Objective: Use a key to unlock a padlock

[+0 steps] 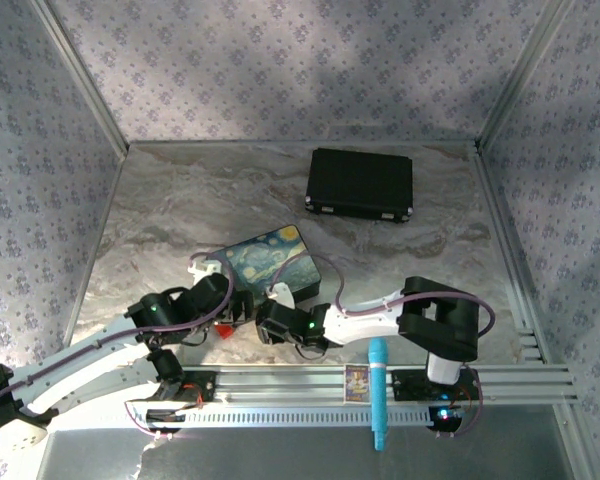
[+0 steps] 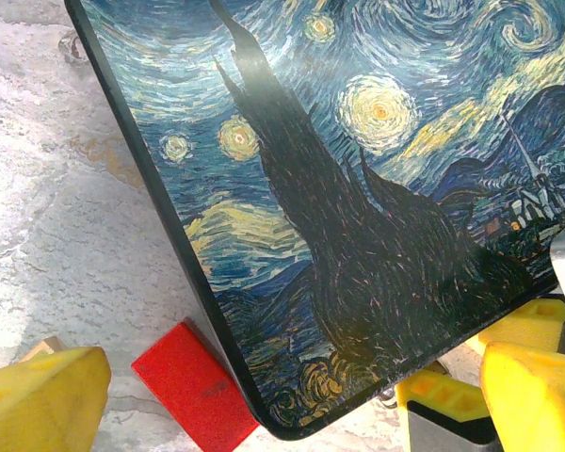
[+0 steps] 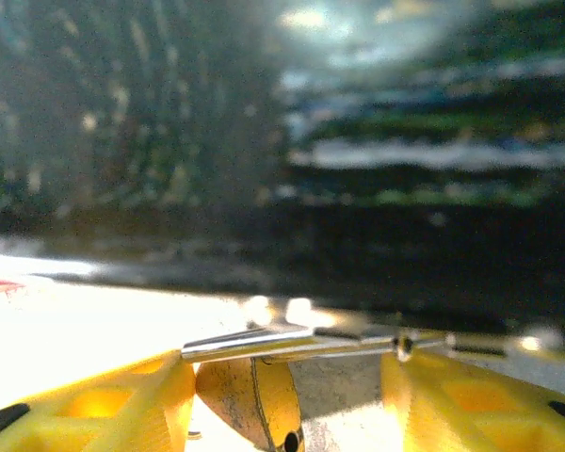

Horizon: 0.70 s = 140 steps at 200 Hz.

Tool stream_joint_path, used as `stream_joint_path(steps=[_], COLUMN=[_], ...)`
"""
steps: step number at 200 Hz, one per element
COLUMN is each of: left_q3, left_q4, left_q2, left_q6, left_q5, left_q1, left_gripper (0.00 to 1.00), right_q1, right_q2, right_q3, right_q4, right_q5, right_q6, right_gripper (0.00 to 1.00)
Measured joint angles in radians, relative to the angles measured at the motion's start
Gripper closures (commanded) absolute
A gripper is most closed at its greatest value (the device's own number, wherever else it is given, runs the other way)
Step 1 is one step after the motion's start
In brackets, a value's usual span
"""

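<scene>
In the right wrist view the brass padlock (image 3: 264, 400) lies between my right gripper's (image 3: 292, 407) yellow fingers (image 3: 104, 407). The left finger is against its body, and a strip of table shows before the right finger. A thin silvery bar (image 3: 282, 343) runs across above the body; I cannot tell whether it is the shackle or the key. Seen from above, my right gripper (image 1: 269, 318) sits at the near edge of the painted box (image 1: 272, 258). My left gripper (image 1: 238, 308) is beside it, open, its fingers (image 2: 40, 400) straddling the box's near corner (image 2: 292, 414).
A red block (image 2: 193, 388) lies against the painted box's edge, between the left fingers. A black case (image 1: 360, 183) stands at the back of the table. A blue pen-like tool (image 1: 378, 395) lies across the rail at the near edge. Patterned walls enclose the table.
</scene>
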<state>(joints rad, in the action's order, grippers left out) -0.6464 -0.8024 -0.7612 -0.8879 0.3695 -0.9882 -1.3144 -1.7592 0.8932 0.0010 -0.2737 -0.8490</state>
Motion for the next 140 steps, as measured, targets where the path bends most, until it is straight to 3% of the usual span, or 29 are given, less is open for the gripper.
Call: stream_joint_path(steps=[62,90,140], left_q3=[0.000,-0.005,-0.091], left_q4=[0.002,0.000,-0.004], left_q2=[-0.001,-0.020,-0.116], left_q6=[0.000,0.013,0.103], left_q5=[0.000,0.006,0.039], left_q1=[0.000,0.000,0.000], left_gripper=[0.00,0.00,0.00], right_q1=[-0.006,-0.006,0.002], right_q2=[-0.013,0.007,0.046], right_q3=[-0.003,-0.063,-0.176], right_q4=[0.057,0.142,0.314], right_q5=[0.019,0.028,0.053], right_q6=[-0.032,-0.068,-0.105], right_gripper=[0.70,0.83,0.95])
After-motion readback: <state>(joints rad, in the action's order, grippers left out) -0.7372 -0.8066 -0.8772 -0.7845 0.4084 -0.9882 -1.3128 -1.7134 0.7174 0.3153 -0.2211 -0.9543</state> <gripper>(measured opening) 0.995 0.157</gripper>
